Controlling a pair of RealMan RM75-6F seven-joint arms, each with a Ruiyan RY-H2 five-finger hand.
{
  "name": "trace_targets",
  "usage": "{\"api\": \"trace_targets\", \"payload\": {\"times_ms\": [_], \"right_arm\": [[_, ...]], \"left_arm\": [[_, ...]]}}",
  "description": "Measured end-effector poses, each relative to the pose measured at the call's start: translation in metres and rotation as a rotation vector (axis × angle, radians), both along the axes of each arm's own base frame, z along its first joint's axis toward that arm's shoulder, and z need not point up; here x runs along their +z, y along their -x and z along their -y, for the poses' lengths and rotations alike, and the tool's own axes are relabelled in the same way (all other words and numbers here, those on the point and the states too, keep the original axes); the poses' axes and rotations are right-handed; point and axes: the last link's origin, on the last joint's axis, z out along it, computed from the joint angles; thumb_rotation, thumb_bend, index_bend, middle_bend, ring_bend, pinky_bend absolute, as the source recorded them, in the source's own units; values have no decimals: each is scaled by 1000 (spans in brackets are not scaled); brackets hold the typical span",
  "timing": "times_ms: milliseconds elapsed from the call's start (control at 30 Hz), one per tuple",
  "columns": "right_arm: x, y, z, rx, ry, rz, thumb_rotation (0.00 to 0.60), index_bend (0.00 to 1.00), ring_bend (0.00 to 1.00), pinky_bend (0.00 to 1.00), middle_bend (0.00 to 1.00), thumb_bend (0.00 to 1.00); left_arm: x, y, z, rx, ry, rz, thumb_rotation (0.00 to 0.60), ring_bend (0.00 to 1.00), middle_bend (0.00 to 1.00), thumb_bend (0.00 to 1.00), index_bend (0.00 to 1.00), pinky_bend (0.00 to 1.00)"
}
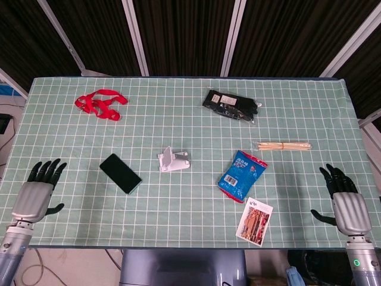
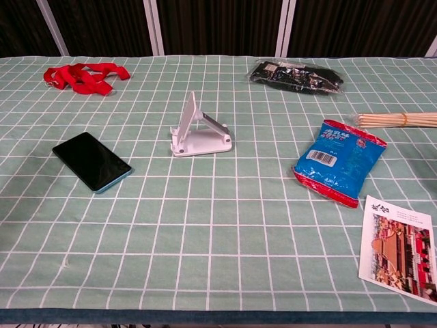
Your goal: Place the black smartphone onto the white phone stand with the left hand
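The black smartphone [image 1: 121, 173] lies flat on the tabletop [image 1: 178, 119], left of the white phone stand [image 1: 174, 161]. The left hand [image 1: 37, 193], further left of the stand, holds nothing, fingers spread.

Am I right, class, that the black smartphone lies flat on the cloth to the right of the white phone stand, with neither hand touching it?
Not quite: the black smartphone lies left of the white phone stand, as the head view shows. It does lie flat, untouched by either hand.
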Motion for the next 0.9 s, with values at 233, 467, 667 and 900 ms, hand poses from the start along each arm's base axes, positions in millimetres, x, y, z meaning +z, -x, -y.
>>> {"api": "trace_targets", "payload": {"times_ms": [233,467,667,900], "right_arm": [[0,0,1,-15,-4,14,600,0,0,148,0,89],[0,0,2,-27,-13,34,600,0,0,148,0,91],[0,1,2,-31,-21,47,600,0,0,148,0,91],[0,1,2,-38,-25,56,600,0,0,148,0,92]], "left_arm": [[-4,-13,-36,-47,101,-92,600,0,0,97,0,0],[-13,-27,-70,-93,199,-192,600,0,11,125,2,0],[-24,-42,-97,-140,276,-279,600,0,31,131,56,0],[-42,-58,-116,-178,349,-346,600,0,52,132,109,0]]}}
